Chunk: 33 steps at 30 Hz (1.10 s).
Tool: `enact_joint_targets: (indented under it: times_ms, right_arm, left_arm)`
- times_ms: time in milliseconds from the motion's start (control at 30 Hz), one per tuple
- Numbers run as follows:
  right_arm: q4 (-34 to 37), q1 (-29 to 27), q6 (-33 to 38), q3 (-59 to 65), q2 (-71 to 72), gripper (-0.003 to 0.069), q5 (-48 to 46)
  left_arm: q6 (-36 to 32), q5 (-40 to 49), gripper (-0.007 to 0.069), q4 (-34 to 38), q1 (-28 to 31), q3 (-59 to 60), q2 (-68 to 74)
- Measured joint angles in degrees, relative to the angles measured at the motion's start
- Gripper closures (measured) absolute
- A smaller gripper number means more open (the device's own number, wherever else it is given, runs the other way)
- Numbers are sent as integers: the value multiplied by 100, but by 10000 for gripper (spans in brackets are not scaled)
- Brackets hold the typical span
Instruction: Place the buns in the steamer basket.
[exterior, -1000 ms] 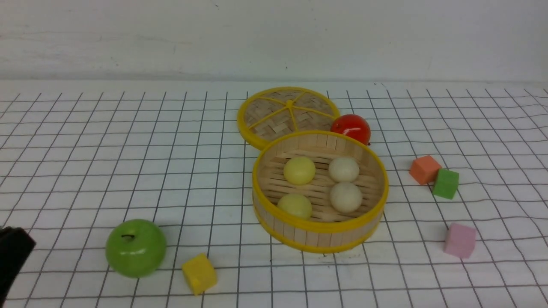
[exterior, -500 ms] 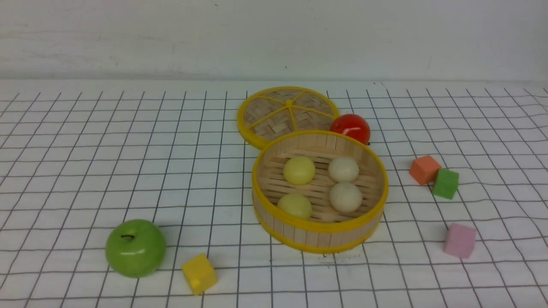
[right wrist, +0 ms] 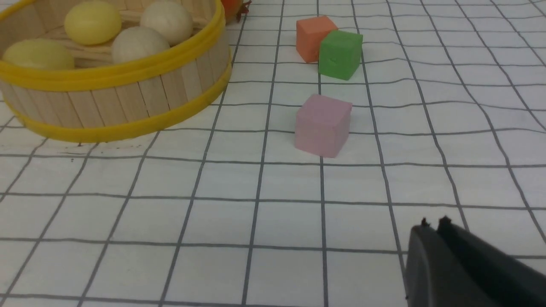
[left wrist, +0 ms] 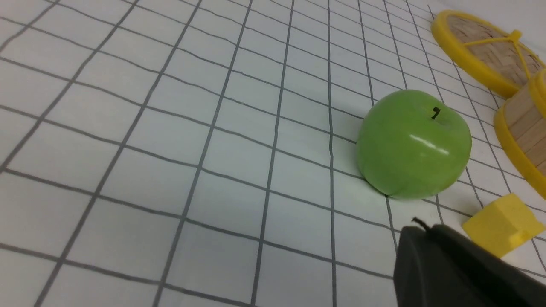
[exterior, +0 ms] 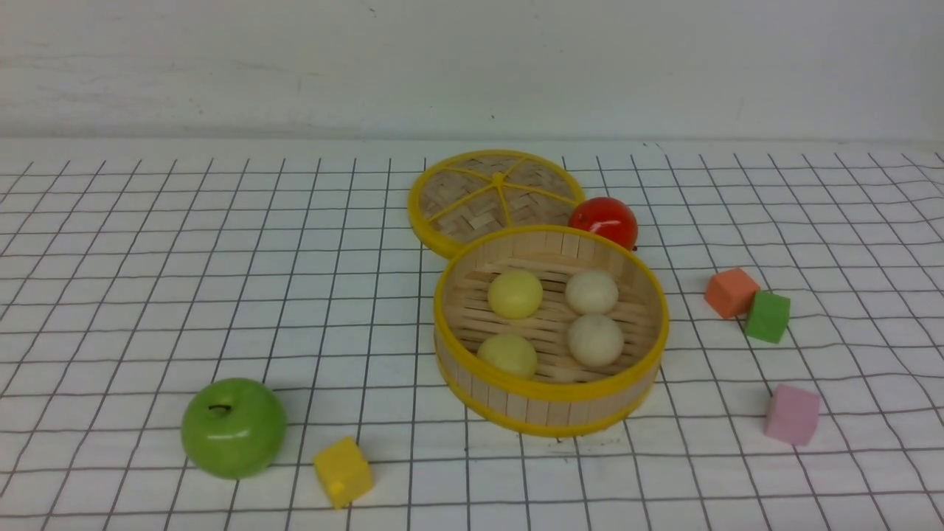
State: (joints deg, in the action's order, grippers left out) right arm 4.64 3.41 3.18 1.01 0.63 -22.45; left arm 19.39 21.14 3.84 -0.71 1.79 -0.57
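The steamer basket point(exterior: 552, 391) stands mid-table, its wall also in the right wrist view point(right wrist: 128, 102). Inside lie two pale yellow buns point(exterior: 515, 293) point(exterior: 507, 355) and two cream-beige buns point(exterior: 592, 291) point(exterior: 595, 340); they also show in the right wrist view point(right wrist: 92, 22). Neither gripper shows in the front view. My left gripper point(left wrist: 420, 228) is shut and empty, close to the green apple point(left wrist: 413, 143). My right gripper point(right wrist: 433, 228) is shut and empty, over bare cloth on the near side of the pink cube point(right wrist: 323, 125).
The woven lid point(exterior: 495, 193) lies behind the basket, a red tomato point(exterior: 604, 220) beside it. Green apple point(exterior: 234, 427) and yellow cube point(exterior: 343, 471) sit front left. Orange point(exterior: 731, 292), green point(exterior: 767, 316) and pink point(exterior: 792, 414) cubes sit right.
The dark left gripper tip at the front view's lower left edge a second ago has withdrawn out of that view. Buns and basket have not moved.
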Motion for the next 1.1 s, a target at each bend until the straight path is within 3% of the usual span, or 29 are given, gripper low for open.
enact_joint_targets:
  times_ms: [1100]
  right_arm:
    - [-5,0,0,0,0,620,0]
  left_arm:
    - [0,0,626,-7,0,0,0]
